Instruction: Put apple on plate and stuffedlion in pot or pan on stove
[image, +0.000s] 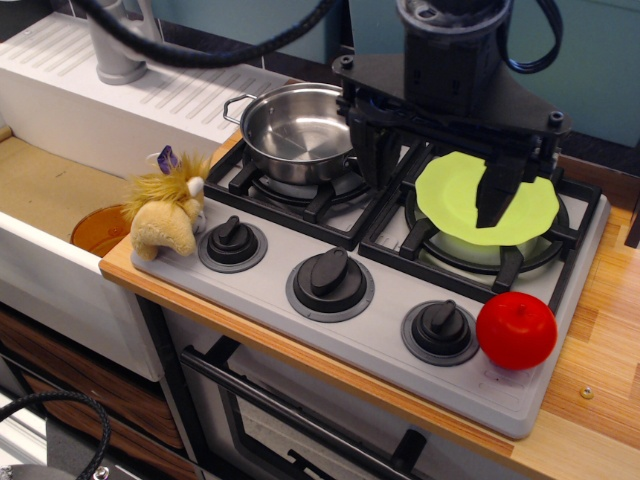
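observation.image | jaws of the gripper (435, 170) wide open, holding nothing, above the stove (300, 330) between pot (295, 130) and plate (487, 197) | apple (516, 331) at front right corner by 1 knob, stuffedlion (168, 215) at left edge | both wait, probably apple first

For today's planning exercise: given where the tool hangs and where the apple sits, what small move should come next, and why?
Probably bring the tool forward and down toward the apple. The tool looks open and empty above the plate, while the apple rests on the stove's front right corner, off the plate.
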